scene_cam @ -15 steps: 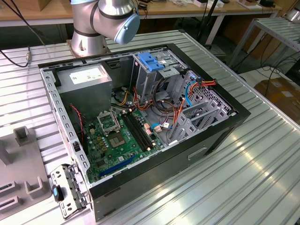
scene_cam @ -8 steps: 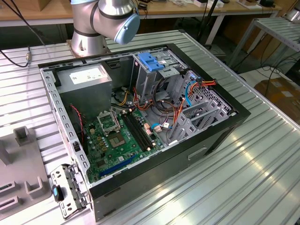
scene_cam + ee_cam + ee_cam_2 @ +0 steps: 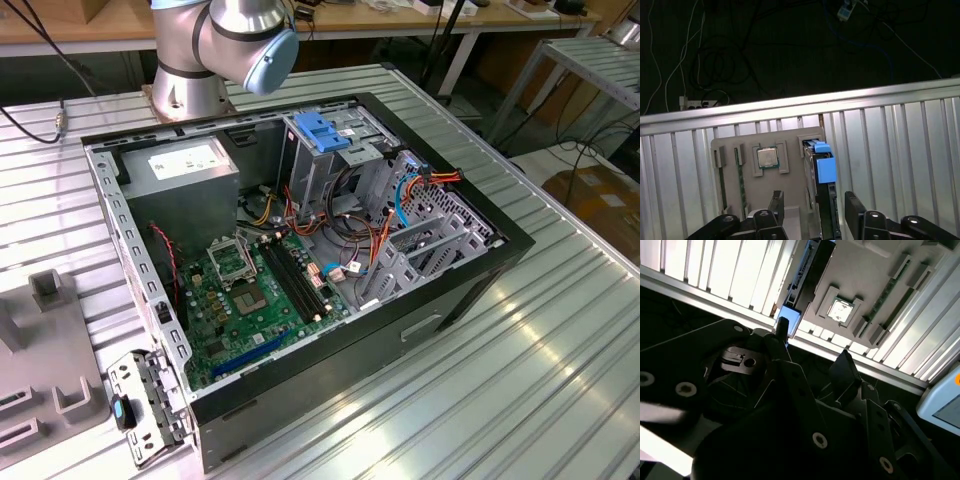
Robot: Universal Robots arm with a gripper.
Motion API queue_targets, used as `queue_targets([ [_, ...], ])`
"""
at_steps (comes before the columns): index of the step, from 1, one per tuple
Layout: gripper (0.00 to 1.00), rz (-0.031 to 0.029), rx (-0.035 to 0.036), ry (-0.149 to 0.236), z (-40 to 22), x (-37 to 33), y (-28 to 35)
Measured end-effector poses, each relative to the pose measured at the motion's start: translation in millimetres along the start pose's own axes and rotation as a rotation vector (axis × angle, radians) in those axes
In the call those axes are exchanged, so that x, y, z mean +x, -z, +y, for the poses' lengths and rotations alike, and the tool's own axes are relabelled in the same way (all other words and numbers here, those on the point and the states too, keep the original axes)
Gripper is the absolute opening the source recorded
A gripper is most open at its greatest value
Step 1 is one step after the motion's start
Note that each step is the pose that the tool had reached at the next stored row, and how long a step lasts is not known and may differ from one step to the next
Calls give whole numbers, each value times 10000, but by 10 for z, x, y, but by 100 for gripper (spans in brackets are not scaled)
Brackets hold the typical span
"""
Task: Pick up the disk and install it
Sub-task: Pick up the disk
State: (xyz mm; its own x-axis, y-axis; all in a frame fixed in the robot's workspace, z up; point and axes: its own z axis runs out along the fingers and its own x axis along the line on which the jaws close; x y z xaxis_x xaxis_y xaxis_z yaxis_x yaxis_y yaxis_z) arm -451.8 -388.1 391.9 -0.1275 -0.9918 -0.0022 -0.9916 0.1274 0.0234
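Starting with the exterior view, we found the grey holder plate [image 3: 60,350] on the surface [image 3: 560,380], cut off by the frame. In the first wrist view the disk [image 3: 823,170] stood on edge in it. Its long axis ran between the parted fingers [image 3: 776,205] of the gripper [image 3: 815,196], seemingly touching neither. The second wrist view hid its near end behind them.

The disk [image 3: 826,169] shows a bright blue tab and rail against grey metal. Its tray [image 3: 735,170] is pale grey. The end effector [image 3: 814,205] is black. The worktop [image 3: 520,380] is ribbed silver, the computer case [image 3: 330,385] black, and the motherboard [image 3: 250,300] green.
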Motion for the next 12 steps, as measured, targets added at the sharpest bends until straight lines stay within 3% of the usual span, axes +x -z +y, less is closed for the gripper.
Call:
queue_targets([
  [4, 60, 27, 19, 0, 8, -13, -41],
  [7, 60, 67, 92, 81, 10, -32, -67],
  [12, 60, 69, 99, 196, 10, -36, -77],
])
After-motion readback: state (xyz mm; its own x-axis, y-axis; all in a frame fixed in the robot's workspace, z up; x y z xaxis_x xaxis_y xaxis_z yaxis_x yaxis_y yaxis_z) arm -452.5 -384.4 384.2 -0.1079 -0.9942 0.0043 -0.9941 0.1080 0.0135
